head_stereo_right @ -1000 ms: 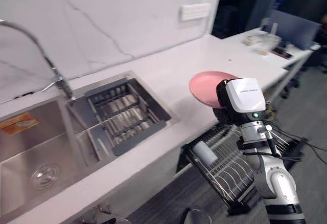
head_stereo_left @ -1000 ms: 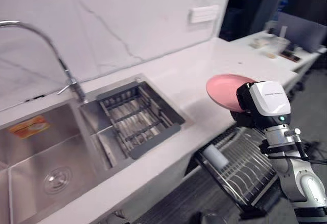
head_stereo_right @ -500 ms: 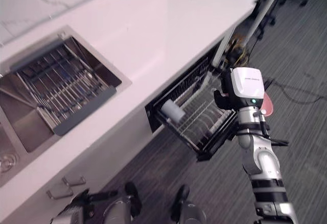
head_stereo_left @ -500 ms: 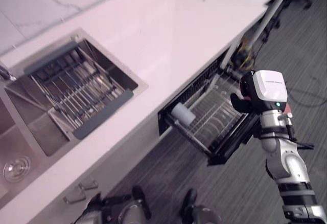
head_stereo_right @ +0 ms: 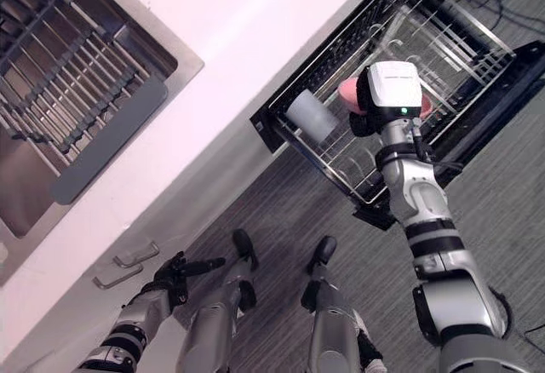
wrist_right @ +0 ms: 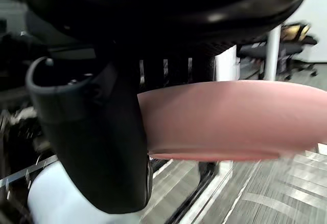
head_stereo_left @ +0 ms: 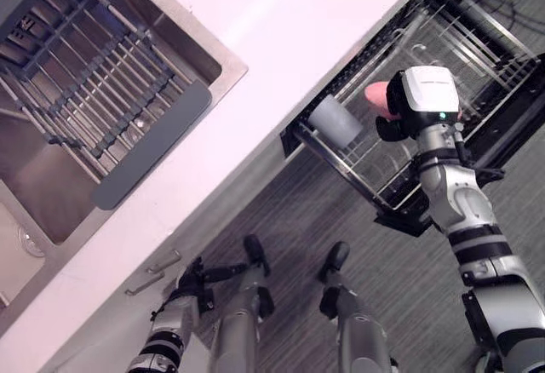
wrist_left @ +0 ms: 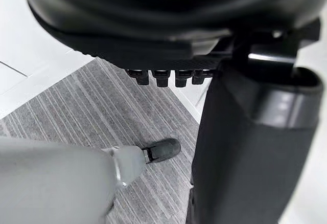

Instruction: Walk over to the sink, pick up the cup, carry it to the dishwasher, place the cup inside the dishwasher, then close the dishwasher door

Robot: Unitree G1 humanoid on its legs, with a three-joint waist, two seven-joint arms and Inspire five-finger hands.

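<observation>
Pinching a pink plate [wrist_right: 230,119], the right hand [wrist_right: 97,142] hangs directly above the rack [head_stereo_right: 447,41]; the relaxed left hand [head_stereo_right: 170,272] is well apart.

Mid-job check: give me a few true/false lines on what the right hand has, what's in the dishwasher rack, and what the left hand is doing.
1. The right hand grips a pink plate. True.
2. The plate is already slotted into the dishwasher rack. False: it is in the hand, over the rack.
3. A pale cup lies on its side at the rack's left corner by the counter. True.
4. The left hand carries a cup. False: it hangs low by the cabinet front, empty, with its fingers relaxed.
5. The dishwasher is shut. False: its rack is pulled out from under the counter.
</observation>
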